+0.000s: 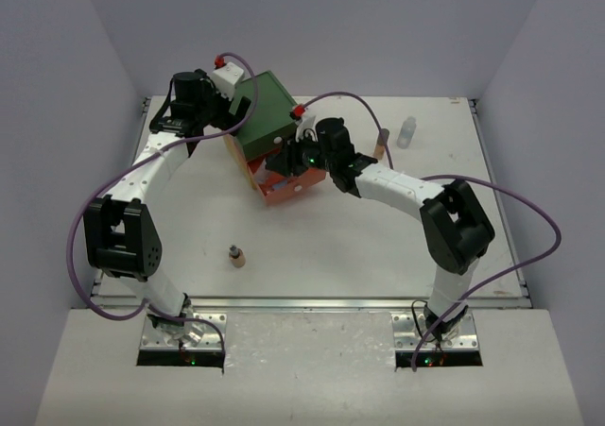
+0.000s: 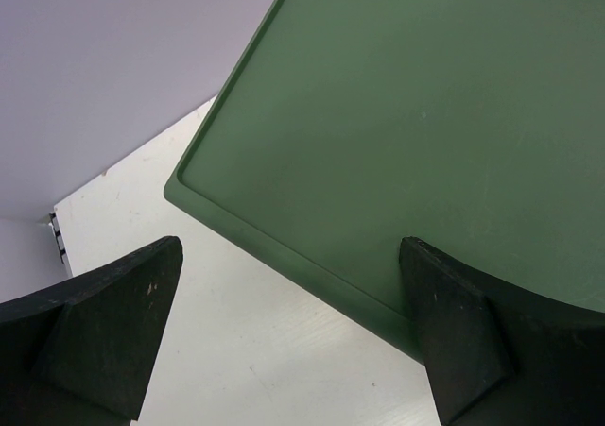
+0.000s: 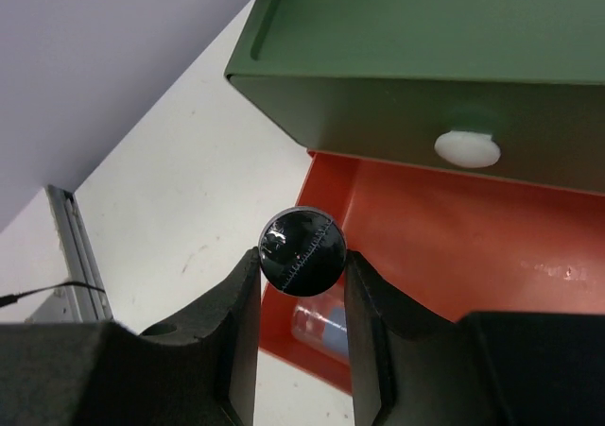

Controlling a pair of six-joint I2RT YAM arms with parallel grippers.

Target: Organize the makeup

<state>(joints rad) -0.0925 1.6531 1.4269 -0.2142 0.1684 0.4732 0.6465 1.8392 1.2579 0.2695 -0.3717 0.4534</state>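
White tabletop (image 1: 331,256) boxed in by pale lilac panels (image 1: 85,58); in the top view a three-drawer box (image 1: 269,114) with a green lid sits toward 12 o'clock of the table's middle, turned at an angle, its orange drawer (image 3: 444,228) pulled out beneath a green drawer (image 3: 397,114) with a white knob (image 3: 466,148).

Left gripper (image 2: 293,284) is spread wide, one finger over the lid's corner and the other out over bare table, gripping nothing; whether it touches the lid cannot be told.

Right gripper (image 3: 301,267) is clamped on a black-capped item (image 3: 302,247), only the round glossy cap showing between the fingers; it hangs at the orange drawer's left side, and a clear container (image 3: 321,327) lies inside that drawer below it.

Elsewhere in the top view a tan bottle (image 1: 236,255) with a dark cap stands alone at 7 o'clock; a clear bottle (image 1: 406,131) stands at 2 o'clock, a slim brownish item (image 1: 381,145) just beside it, too small to identify.
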